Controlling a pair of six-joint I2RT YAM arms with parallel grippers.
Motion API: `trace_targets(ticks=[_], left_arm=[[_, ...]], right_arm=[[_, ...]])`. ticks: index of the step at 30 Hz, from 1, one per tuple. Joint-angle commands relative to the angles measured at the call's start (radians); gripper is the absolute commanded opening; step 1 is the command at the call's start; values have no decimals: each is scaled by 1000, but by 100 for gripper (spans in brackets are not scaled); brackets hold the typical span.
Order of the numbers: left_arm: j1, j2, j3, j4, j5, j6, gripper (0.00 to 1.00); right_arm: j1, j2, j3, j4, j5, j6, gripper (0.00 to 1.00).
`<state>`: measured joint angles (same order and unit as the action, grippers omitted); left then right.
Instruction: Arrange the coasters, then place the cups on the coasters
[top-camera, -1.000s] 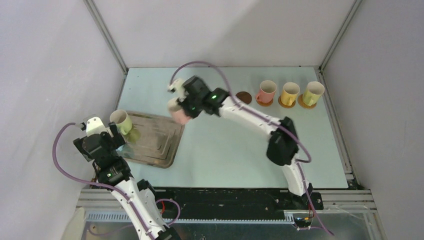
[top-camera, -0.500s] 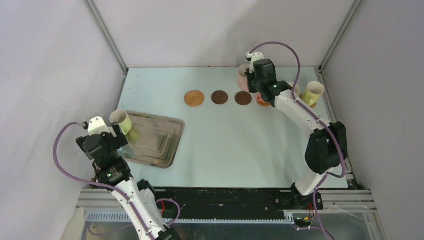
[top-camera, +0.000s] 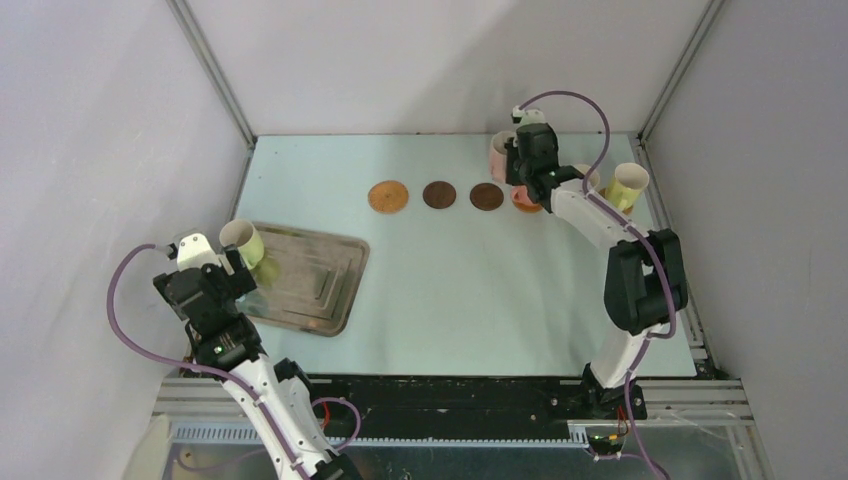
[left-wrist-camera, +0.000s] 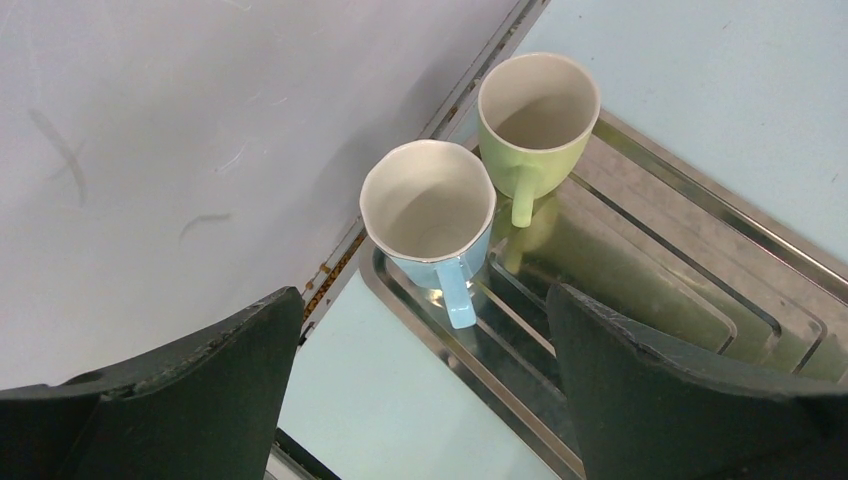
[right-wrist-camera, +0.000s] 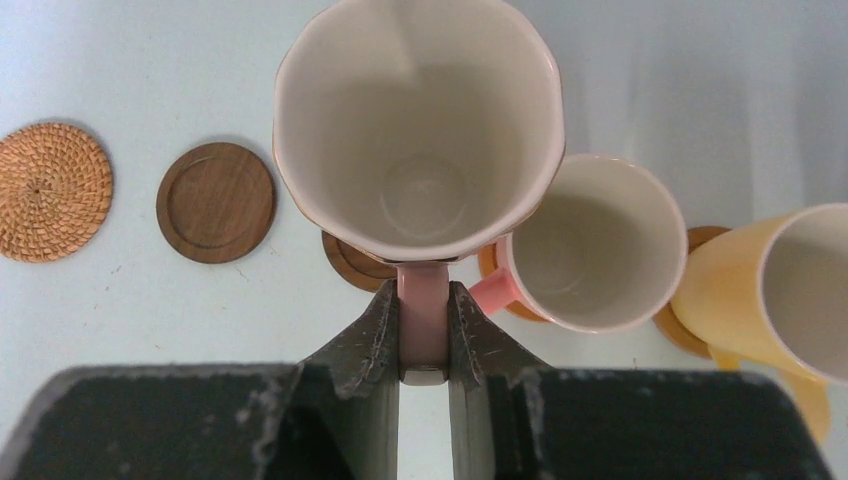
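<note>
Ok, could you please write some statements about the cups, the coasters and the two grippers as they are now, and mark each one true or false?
1. The right gripper is shut on the handle of the pale pink ceramic cup. True.
2. The left gripper holds the blue handled cup. False: it is open and holds nothing; the blue cup stands on the rectangular metal tray.
3. The woven tan round coaster carries a cup. False: it is bare.
4. The salmon pink cup stands on a smooth orange-brown coaster. True.
5. The light green cup lies on its side. False: it stands upright on the tray, beside the blue cup.
</note>
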<state>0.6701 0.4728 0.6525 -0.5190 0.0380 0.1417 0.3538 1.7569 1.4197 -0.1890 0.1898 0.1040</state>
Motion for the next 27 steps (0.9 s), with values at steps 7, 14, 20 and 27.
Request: trace_targets(ticks=[7,14,20,27], left_arm=[[9,8,-9,22,-6,14,99],[9,7,-10,22,-8,14,99],[8,8,-9,22,-10,14,99],[8,3,-11,22,-12,14,99]], right_arm=[[43,116,126,125,45,-2,0],[48,141,102,136,37,1,0],[59,143,90,131,25,5,0],[66,155,84,131,34,2,0]])
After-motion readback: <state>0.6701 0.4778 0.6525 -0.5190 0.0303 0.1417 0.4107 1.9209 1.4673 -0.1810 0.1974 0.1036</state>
